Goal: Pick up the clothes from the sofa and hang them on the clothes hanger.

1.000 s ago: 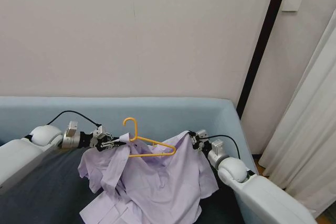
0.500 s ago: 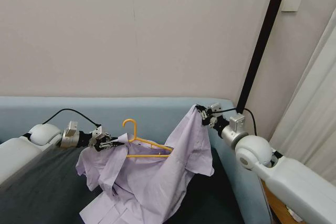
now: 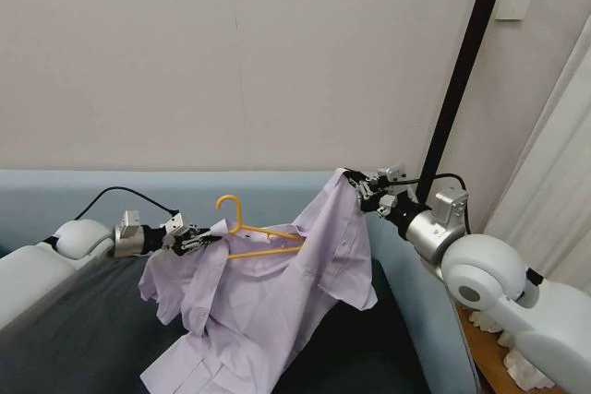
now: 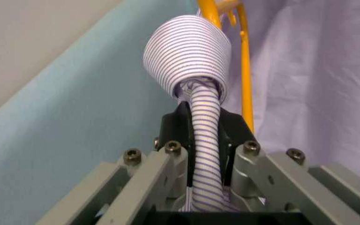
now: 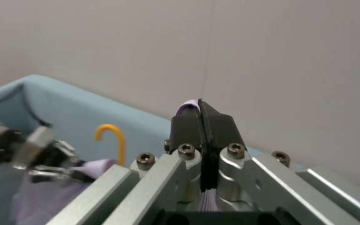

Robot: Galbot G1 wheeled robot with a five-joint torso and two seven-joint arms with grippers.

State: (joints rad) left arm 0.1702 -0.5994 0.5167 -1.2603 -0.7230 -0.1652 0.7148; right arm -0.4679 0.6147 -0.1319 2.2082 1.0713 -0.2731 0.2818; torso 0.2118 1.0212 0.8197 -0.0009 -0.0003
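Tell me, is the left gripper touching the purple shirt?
Touching. The left wrist view shows the left gripper with its jaws shut on a striped fold of the shirt, the cloth pinched between them.

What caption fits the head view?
The left tool and right tool hold a lilac shirt with yellow hanger over the sofa.

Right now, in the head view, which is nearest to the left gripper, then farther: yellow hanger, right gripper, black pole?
1. Yellow hanger, just beside the left gripper.
2. Right gripper, across the shirt.
3. Black pole, far right.
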